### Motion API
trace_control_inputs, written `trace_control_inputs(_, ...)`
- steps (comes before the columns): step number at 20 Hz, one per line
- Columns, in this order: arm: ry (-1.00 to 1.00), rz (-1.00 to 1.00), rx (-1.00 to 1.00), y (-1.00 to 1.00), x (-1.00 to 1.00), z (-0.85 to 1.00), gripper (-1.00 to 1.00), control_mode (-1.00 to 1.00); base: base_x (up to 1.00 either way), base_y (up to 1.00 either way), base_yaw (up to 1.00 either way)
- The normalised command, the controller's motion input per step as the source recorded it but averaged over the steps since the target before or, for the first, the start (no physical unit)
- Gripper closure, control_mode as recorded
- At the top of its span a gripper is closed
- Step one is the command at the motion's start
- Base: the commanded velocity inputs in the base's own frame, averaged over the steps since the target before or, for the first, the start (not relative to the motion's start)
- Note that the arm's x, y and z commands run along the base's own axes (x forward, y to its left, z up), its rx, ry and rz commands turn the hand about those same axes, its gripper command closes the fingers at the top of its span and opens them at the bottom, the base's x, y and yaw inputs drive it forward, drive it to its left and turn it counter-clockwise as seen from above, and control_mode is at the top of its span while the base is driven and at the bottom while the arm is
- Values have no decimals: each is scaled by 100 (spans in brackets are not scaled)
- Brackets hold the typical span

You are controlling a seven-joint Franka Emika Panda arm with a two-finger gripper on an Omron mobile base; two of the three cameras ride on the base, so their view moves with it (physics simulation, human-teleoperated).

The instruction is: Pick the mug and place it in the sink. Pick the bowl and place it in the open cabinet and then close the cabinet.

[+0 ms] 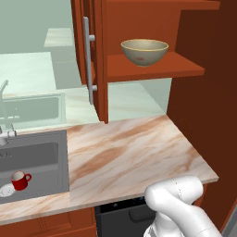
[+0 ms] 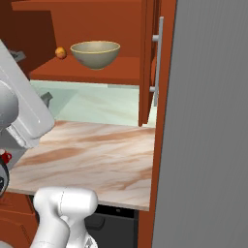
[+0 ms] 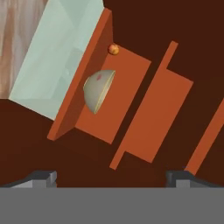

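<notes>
A simulated kitchen, seen from behind a white robot arm [image 1: 178, 206].

The marbled tan worktop [image 1: 134, 152] runs across the middle of both base views, with a pale green wall panel behind it. Above it hangs the cabinet [image 1: 152, 18], reddish-brown wood, its doors [image 1: 95, 60] standing open. Each door carries a long vertical silver bar handle [image 1: 87, 60]. In the right base view the cabinet's other door [image 2: 147, 63] sits at the right of the shelf, beside a tall grey panel [image 2: 208, 126].

To the left, set into the worktop, is the sink [image 1: 34, 162], a dark grey recessed basin with part of a silver faucet [image 1: 4, 136] at its back edge.

The bowl [image 1: 144, 51], wide and olive-tan with a thin yellowish rim and a reddish mark outside, rests upright on the cabinet's lower shelf [image 1: 185, 69]. In the right base view a small orange ball [image 2: 60, 52] lies on the shelf just beside the bowl.

The mug [image 1: 20, 180], small and bright red, stands inside the sink near its front left, next to a round pale object [image 1: 6, 190].

In the hand view, which is rolled sideways, the jaws are spread wide apart with nothing between them; the gripper [image 3: 111, 179] points at the cabinet's interior, well apart from the bowl.
</notes>
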Motion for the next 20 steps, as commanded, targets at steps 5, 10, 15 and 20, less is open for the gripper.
trace_control_inputs(5,0,-10,0,-36,-7,0,-100,-100,0,0,0)
trace_control_inputs(10,0,-23,0,-23,0,0,-100,-100,0,0,0)
trace_control_inputs(15,0,-24,0,-16,-2,0,-100,-100,0,0,0)
trace_control_inputs(20,0,-16,0,-12,-12,0,-100,-100,0,0,0)
